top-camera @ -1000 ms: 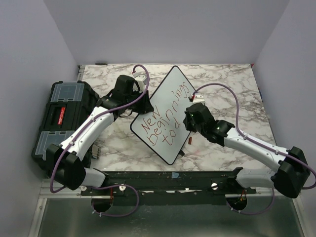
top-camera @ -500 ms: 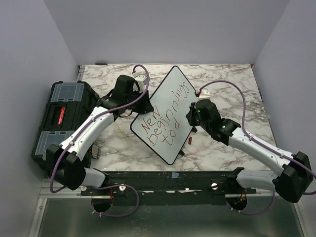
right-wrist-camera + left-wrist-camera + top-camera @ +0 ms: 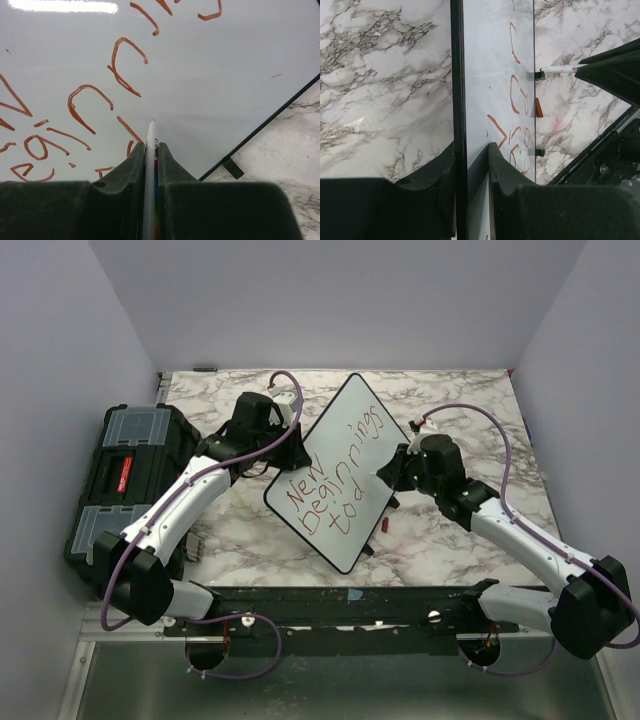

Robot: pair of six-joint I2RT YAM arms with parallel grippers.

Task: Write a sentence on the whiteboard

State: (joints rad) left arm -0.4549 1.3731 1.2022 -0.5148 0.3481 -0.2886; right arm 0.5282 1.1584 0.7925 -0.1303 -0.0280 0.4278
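Whiteboard [image 3: 342, 425] sat turned like a diamond in the middle of the marble table [image 3: 500, 390], between the two arms. The sentence [image 3: 335, 488] on it was mostly done: red lettering read "New", then "Beginnings", and a third line stopped at "tod". My guess is that word wanted a couple more letters, so the job looked close to finished but not quite there. Over on the upper-left edge the left gripper [image 3: 470, 152] was clamped on the board's thin black frame, one finger on either side, which I'd say was there to stop it sliding. Meanwhile the right gripper [image 3: 150, 150] was closed around a white marker [image 3: 151, 132], tip aimed at the board just past the last strokes. Couldn't tell if the tip was actually touching or just off the surface. Other stuff around: a black toolbox [image 3: 125, 480] at the left edge of the table, well apart from the writing, and a small red bit [image 3: 384, 524] lying just beside the board's lower-right edge (marker cap maybe, too small to say). Purple cables [image 3: 462, 406] looped over the arms too. Nothing sat on the blank patch where the rest would go, but that line looked short on room before the frame, so cramped letters seemed the main risk.
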